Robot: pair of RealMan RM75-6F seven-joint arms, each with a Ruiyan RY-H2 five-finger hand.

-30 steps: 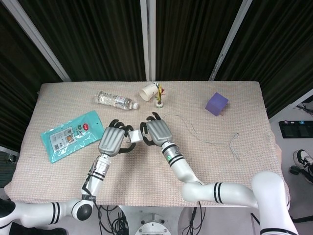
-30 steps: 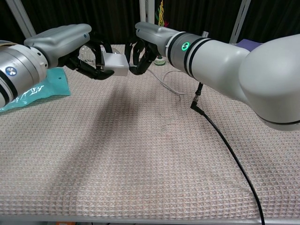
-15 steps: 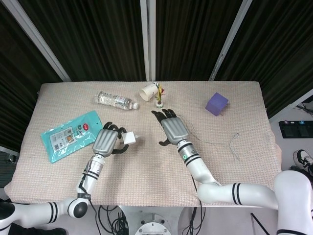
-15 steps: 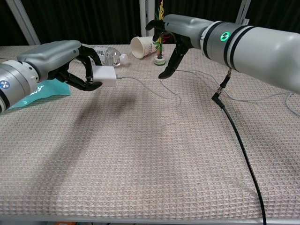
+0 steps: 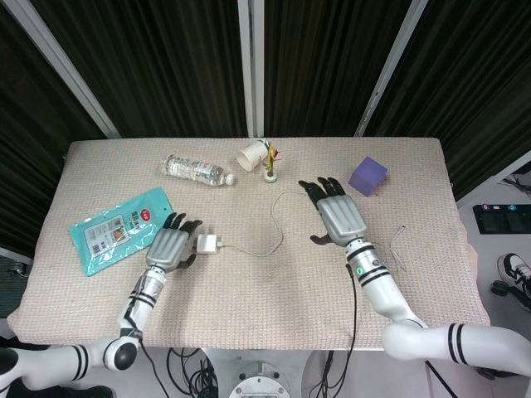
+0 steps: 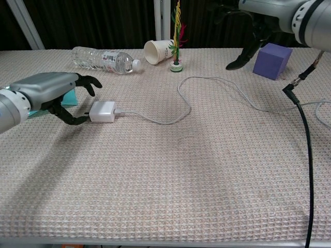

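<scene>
A white charger plug [image 5: 207, 244] [image 6: 102, 111] lies on the woven cloth, and its thin white cable [image 5: 274, 222] [image 6: 207, 82] snakes off to the right. My left hand [image 5: 168, 247] [image 6: 47, 93] hovers just left of the plug with its fingers spread. The thumb tip is at the plug's left edge, and nothing is gripped. My right hand [image 5: 338, 217] [image 6: 257, 20] is raised with spread fingers and holds nothing. It is just left of a purple cube [image 5: 367, 176] [image 6: 272, 53] and above the cable's far stretch.
At the back lie a clear water bottle [image 5: 195, 170] [image 6: 103, 56], a tipped paper cup [image 5: 251, 155] [image 6: 159, 50] and a small upright ornament [image 5: 270, 166] [image 6: 177, 36]. A teal packet [image 5: 116, 229] lies at the left. A black arm cable [image 6: 305, 155] hangs at the right.
The left hand came down, set the plug on the cloth and let go of it. The right hand swung right, away from the plug and toward the purple cube. The cable now lies spread out.
</scene>
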